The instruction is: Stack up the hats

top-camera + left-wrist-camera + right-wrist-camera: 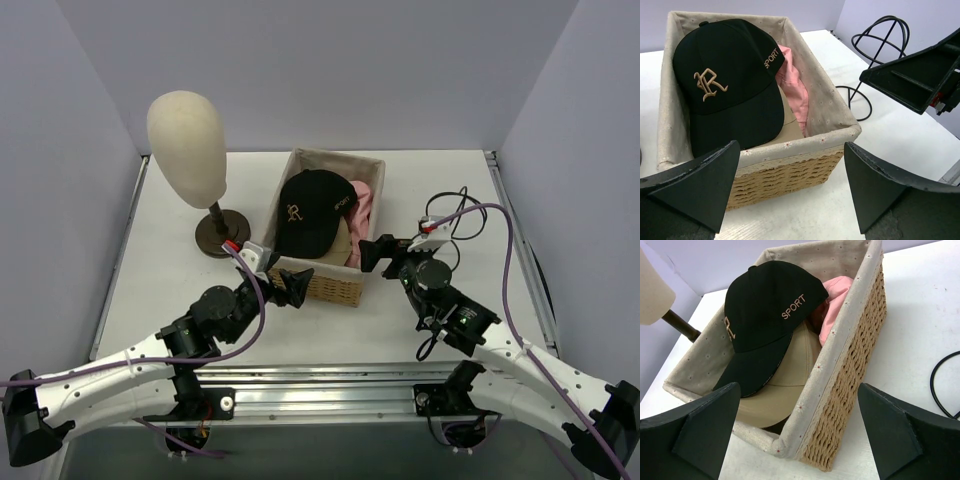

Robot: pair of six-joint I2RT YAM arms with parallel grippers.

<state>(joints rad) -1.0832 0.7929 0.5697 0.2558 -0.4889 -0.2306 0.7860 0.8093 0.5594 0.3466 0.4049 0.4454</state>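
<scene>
White table (180, 260) carries three items: lined woven basket (335, 288) at centre, mannequin head stand's round dark base (222, 235) left of it, black wire stand (876, 55) right, all apart.

Black gold-R baseball cap (725, 85) lies atop the tan fabric cap (782, 382); crumpled pale pink hat (837, 302) beside them. All in the woven basket (850, 375).

Robot lab test cell, plain lilac walls (330, 60), white table (170, 270), aluminium mounting rail (330, 384)
</scene>
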